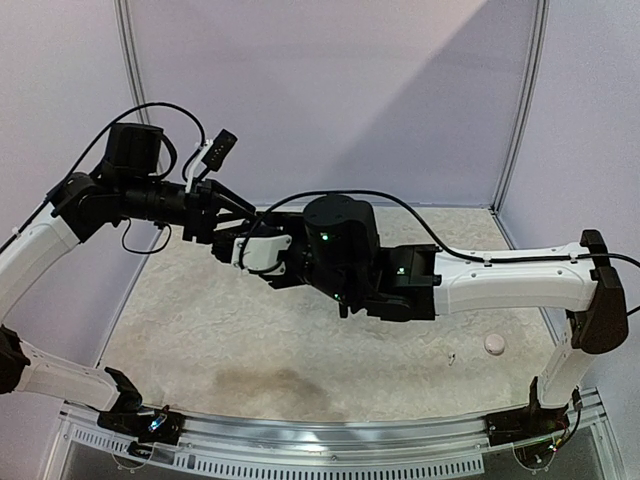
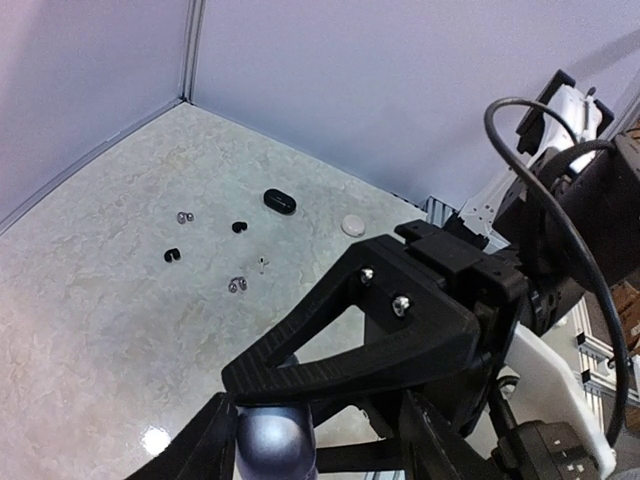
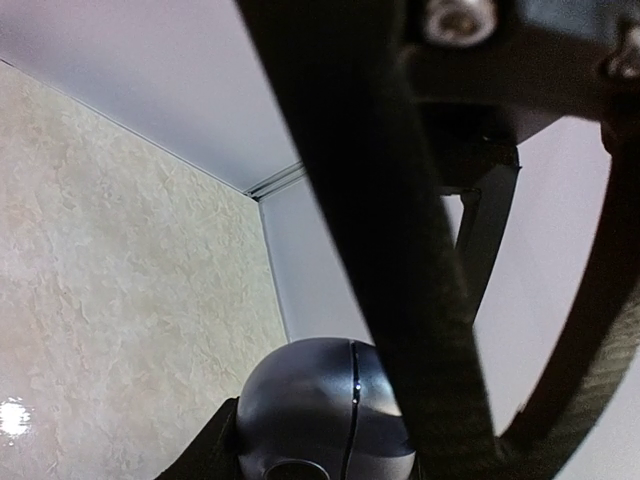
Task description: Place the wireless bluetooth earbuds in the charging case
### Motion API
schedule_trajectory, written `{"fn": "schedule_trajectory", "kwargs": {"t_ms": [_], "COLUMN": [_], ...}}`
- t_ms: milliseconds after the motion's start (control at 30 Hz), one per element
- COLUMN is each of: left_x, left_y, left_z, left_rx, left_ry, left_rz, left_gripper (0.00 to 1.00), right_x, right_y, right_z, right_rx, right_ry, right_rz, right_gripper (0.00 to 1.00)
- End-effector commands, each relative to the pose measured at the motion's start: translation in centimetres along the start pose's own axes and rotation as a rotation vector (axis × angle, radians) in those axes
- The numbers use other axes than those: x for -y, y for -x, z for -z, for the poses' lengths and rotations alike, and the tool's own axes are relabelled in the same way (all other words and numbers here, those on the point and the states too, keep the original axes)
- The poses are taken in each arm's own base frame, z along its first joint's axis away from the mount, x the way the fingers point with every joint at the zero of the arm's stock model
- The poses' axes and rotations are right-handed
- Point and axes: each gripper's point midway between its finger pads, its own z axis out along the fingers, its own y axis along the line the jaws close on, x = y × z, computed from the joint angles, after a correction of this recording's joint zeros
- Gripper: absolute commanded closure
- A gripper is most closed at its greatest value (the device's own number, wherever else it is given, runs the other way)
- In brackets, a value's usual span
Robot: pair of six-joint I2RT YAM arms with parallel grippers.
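Dropping the grey case is your main risk. It's a smooth rounded pebble held in mid-air above the desk, and any sideways push from the other arm could squirt it out of the pinch.

Second risk is an arm clash. Both hands meet at one spot, and the right one's fingers cross right over the left wrist view, so there's little room to manoeuvre.

Third, the case seam looks closed in the right wrist view, so I'd judge no bud goes in until the lid is up. Prying at a bad angle may twist the case in the grip.

A fall could also scatter the earbuds. They lie loose on the desk, well away from the hands, near a black case and a white case. Neither hand carries one as far as I can see.

Hands: your right hand looks clamped on the grey case, jaws parted only by the case's width. Your left hand is part open around the same case, with one finger touching it and a gap on the other side, so not clamped.
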Motion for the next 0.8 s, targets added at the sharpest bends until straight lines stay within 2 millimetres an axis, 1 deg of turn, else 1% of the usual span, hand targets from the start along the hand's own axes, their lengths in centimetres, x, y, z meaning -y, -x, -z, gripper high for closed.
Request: {"fn": "schedule_trajectory", "kwargs": {"t_ms": [0,100,267,467,633,733,767], "left_x": [1.4,1.0,0.2,0.3,-0.2,-0.2,-0.1], "left_y": [-1.3,-2.2,-1.8,-1.4,-1.7,-1.6,-1.5], "left_z": [0.5,0.9,1.2,0.8,0.3,0.2,0.2], "left_rx": [-0.042,-0.047,-0.02,-0.007,-0.02,-0.022,-0.02], "left_ry": [-0.078,-0.065,-0.037,-0.056,-0.044,-0.053,-0.058], "left_rz": [0.043,0.038,0.053,0.055,0.07,0.068,0.066], "left_gripper": [0.4,0.35,0.37,0.53,0.74,0.8,0.84], "right_x": [3.9,4.3,4.4,4.0,4.3,4.3,4.2], "right_y": [0.8,0.9,1.0,1.3,1.5,1.6,1.6], "right_z": [0.0,0.1,0.2,0.2,0.2,0.2,0.2], "right_rx": [0.005,0.009,0.019,0.035,0.045,0.05,0.052], "right_ry": [-0.137,-0.153,-0.156,-0.141,-0.149,-0.147,-0.143], "right_rz": [-0.069,-0.088,-0.096,-0.088,-0.09,-0.089,-0.088], "right_gripper": [0.69,0.7,0.71,0.71,0.71,0.71,0.71]}}
